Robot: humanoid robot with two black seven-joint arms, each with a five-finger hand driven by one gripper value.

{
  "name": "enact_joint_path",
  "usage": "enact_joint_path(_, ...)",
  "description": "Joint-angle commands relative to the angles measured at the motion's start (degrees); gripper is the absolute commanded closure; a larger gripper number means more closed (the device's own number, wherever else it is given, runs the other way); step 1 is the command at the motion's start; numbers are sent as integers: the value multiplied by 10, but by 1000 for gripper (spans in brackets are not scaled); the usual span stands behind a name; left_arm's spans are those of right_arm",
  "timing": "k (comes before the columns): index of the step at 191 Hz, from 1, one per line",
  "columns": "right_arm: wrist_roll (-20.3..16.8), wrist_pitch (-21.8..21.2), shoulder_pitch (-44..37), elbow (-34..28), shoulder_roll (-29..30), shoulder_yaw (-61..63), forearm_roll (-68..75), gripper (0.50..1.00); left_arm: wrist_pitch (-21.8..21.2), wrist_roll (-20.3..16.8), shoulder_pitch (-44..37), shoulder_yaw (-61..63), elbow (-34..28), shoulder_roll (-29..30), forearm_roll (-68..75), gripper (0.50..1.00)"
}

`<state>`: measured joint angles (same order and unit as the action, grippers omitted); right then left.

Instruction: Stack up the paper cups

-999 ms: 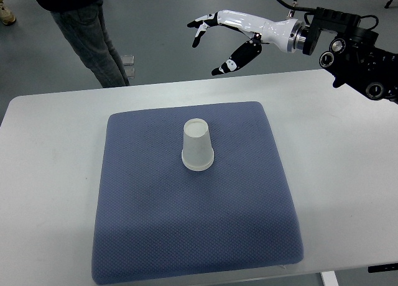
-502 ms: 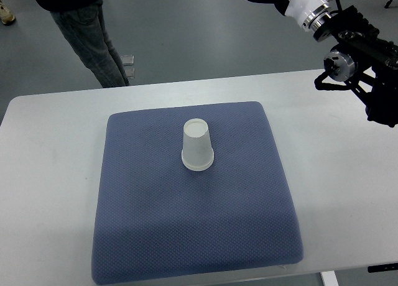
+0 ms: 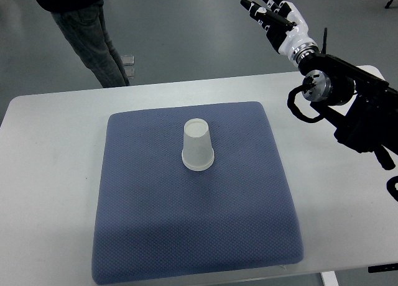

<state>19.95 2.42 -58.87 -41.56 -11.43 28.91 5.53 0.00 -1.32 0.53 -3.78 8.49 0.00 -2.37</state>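
Observation:
A white paper cup (image 3: 198,145) stands upside down on the blue mat (image 3: 155,224), a little above the mat's middle. It looks like a single stack. My right hand (image 3: 272,13) is raised high beyond the table's far edge at the upper right, well away from the cup. Its fingers (image 3: 258,7) are spread and hold nothing. The black right forearm (image 3: 348,109) comes in from the right edge over the table. The left arm does not show.
The mat lies on a white table (image 3: 50,174). A person's legs in grey trousers (image 3: 90,40) stand on the floor behind the table at the upper left. A table leg (image 3: 328,278) shows at the bottom right.
The right hand has swung from reaching left above the far table edge to pointing up and back at the upper right; the forearm has drawn in over the table. The cup has not moved.

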Motion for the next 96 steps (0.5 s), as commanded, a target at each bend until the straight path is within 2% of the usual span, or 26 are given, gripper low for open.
enact_joint_path(1, -1, -28, 13, -1, 6, -1, 2, 589, 0, 0, 0, 0, -1, 0, 0, 500)
enact_joint_path(48, 0, -32, 38, -1, 25, 28, 17, 589, 0, 0, 0, 0, -1, 0, 0, 500)
enact_joint_path(96, 8, -6, 40, 3, 25, 26, 11, 589, 0, 0, 0, 0, 0, 0, 0, 500)
